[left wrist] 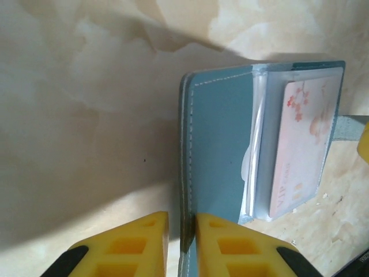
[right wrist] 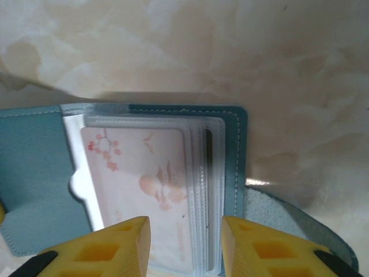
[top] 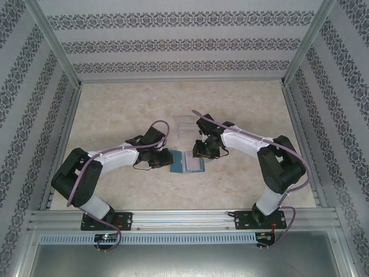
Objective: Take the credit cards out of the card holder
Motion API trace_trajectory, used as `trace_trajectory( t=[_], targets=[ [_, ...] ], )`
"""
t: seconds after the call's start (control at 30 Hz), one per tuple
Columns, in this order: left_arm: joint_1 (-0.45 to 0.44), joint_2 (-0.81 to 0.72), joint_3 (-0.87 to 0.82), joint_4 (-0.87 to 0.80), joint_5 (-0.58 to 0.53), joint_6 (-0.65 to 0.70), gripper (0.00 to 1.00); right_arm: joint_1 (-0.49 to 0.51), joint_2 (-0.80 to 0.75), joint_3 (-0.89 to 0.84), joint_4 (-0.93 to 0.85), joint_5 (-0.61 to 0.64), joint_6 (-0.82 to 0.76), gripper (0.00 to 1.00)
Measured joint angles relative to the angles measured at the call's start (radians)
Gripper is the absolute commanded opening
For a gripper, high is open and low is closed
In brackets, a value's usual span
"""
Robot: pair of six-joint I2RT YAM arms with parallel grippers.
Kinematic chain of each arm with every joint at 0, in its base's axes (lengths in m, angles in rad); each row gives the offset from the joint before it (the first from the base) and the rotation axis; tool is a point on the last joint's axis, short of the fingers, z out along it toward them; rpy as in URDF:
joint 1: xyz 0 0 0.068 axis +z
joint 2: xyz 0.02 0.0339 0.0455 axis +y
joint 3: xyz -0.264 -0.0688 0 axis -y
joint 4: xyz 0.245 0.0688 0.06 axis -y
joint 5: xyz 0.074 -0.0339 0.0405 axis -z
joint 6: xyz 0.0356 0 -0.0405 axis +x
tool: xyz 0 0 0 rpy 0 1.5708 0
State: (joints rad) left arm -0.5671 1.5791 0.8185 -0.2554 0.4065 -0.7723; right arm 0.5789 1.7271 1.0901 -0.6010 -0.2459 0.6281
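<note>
The holder lies open on the table, near the front and between the two arms. Just behind it sits a clear tray, apart from the holder.

The left pincer is at the holder's left cover. Its yellow fingers stand close together with the stitched edge of that cover between them. A thin dark gap shows on one side of the edge, so I cannot tell whether they press it.

The right pincer hangs over the holder's right half, its fingers apart. Between them lie the clear sleeves, stacked like pages. Whether the fingertips touch the plastic is not clear.

A pale card with a pink blossom print sits in the top sleeve, inside the holder. The plastic covers its face, and the sleeve's cut-out notch is at the card's left side in the right wrist view. A dark strip shows in a sleeve further down; what it is I cannot tell.

The closing tab sticks out flat on the table past the right cover, just beside the right finger.
</note>
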Motion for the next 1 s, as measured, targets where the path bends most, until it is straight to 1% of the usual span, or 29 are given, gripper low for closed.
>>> trace_trajectory(
  t=[0.27,0.43,0.63,0.77,0.9,1.0],
  targets=[
    [0.0,0.063,0.06,-0.113,-0.057,0.07,0.27,0.0,0.074,0.009,0.003,0.009,-0.007,0.37],
    [-0.008,0.111,0.122,-0.217,-0.111,0.119,0.32,0.0,0.074,0.012,0.003,0.013,-0.008,0.36],
    [-0.058,0.186,0.238,-0.361,-0.221,0.172,0.35,0.0,0.074,0.012,0.004,0.013,-0.008,0.36],
    [-0.103,0.243,0.314,-0.447,-0.3,0.198,0.41,0.0,0.074,0.011,0.004,0.014,-0.008,0.36],
    [-0.133,0.275,0.357,-0.502,-0.362,0.212,0.45,0.0,0.072,0.009,0.006,0.019,-0.008,0.35],
    [-0.145,0.294,0.385,-0.535,-0.388,0.216,0.45,-0.001,0.068,0.003,0.013,0.019,-0.007,0.35]
  ],
)
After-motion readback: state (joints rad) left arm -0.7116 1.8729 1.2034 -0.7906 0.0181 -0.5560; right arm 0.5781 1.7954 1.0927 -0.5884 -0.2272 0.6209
